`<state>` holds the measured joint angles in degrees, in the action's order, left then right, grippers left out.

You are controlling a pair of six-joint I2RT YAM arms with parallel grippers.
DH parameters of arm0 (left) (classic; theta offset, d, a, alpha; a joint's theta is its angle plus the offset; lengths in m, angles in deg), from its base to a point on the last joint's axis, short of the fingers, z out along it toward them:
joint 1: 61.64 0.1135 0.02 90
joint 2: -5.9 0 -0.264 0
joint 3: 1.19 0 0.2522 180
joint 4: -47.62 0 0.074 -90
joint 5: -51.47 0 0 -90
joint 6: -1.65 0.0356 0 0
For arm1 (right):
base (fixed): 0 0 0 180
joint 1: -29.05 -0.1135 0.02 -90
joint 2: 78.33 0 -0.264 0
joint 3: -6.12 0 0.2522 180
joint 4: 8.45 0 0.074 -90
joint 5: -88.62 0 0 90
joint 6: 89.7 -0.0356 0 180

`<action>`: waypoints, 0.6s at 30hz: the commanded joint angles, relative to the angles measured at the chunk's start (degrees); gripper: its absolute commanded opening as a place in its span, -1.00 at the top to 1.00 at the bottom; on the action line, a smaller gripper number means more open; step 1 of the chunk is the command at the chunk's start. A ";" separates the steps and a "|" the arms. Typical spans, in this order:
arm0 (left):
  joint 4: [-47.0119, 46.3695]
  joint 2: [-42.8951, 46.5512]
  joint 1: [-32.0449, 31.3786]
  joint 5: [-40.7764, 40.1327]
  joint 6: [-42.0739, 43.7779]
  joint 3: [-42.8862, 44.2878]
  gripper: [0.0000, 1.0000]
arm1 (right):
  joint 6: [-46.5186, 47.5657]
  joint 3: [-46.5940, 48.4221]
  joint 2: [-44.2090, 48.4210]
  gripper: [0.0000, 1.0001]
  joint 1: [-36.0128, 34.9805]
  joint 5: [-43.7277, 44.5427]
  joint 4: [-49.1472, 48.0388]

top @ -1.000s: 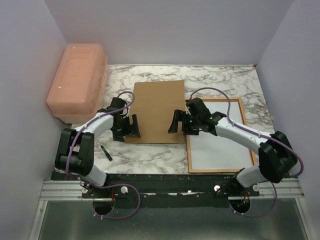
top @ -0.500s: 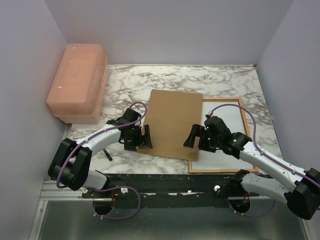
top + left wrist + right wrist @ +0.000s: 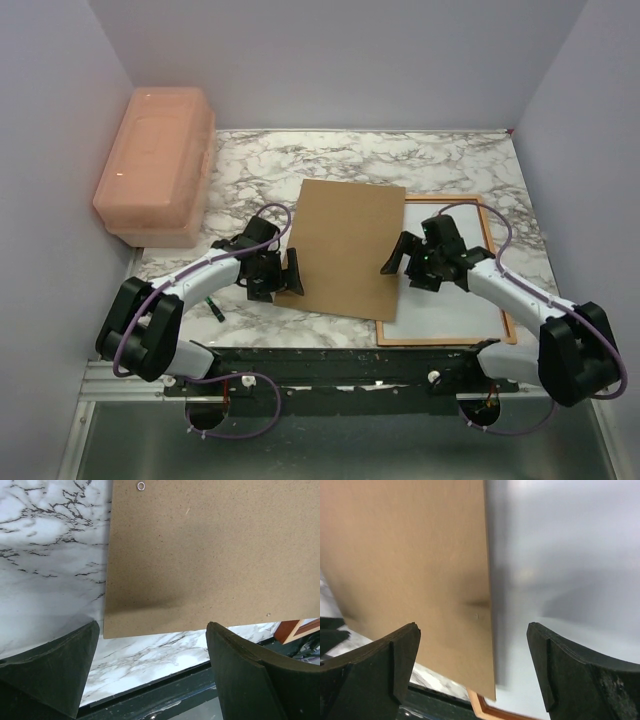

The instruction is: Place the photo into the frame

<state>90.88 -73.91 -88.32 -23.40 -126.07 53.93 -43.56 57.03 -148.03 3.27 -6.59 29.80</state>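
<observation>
Holds left tool [image 3: 283, 275] wide open and empty, low at backing board's [image 3: 345, 245] near-left edge, forearm angled inward. Holds right tool [image 3: 400, 258] likewise agape, gripping nothing, at board's right edge. Flat on worktop [image 3: 440, 165] at right: frame [image 3: 440, 342], photo [image 3: 450, 310] white-side-up inside, board overlapping.

Left edge of frame [image 3: 440, 343] under board [image 3: 350, 245]
</observation>
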 commanded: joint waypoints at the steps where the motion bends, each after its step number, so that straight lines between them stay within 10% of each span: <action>1: -2.94 -1.55 0.84 0.75 1.41 -2.28 -0.81 | 5.69 -0.89 -4.03 -0.90 7.32 -13.55 -11.06; 18: -6.82 -4.40 0.92 4.10 1.50 -3.13 -0.79 | 2.48 -2.58 -18.42 -0.16 13.53 -33.39 -37.40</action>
<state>87.93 -74.93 -87.25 -19.92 -125.76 53.58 -39.10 55.54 -165.62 17.17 -32.97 -0.47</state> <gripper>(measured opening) 0.901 0.623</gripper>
